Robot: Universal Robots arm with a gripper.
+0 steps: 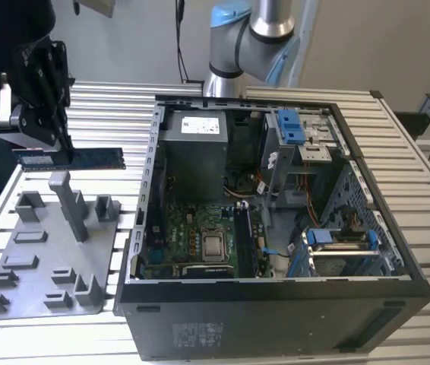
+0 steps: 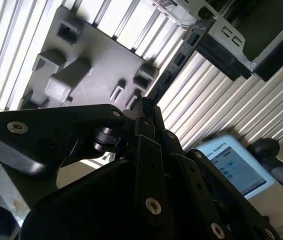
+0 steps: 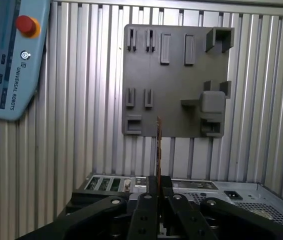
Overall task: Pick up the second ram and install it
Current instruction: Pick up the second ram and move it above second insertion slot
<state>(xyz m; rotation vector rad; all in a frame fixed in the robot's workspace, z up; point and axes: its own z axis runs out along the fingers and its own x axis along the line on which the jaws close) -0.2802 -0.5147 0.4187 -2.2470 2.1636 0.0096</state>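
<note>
- Pincer [image 1: 64, 154] is clamped near the middle of the second ram [image 1: 93, 158].
- Held level, the second ram hangs over the grey holder tray [image 1: 40, 251], beside the open computer case [image 1: 276, 312].

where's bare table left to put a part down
Bare slats of the table on the exterior view's right of the case, and between tray and arm base. Crowded inside the case and over the tray, where the gripper holds the ram.

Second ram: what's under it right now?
The grey holder tray and the slatted table, both clear of the second ram. The fingers cover the clamped part.
</note>
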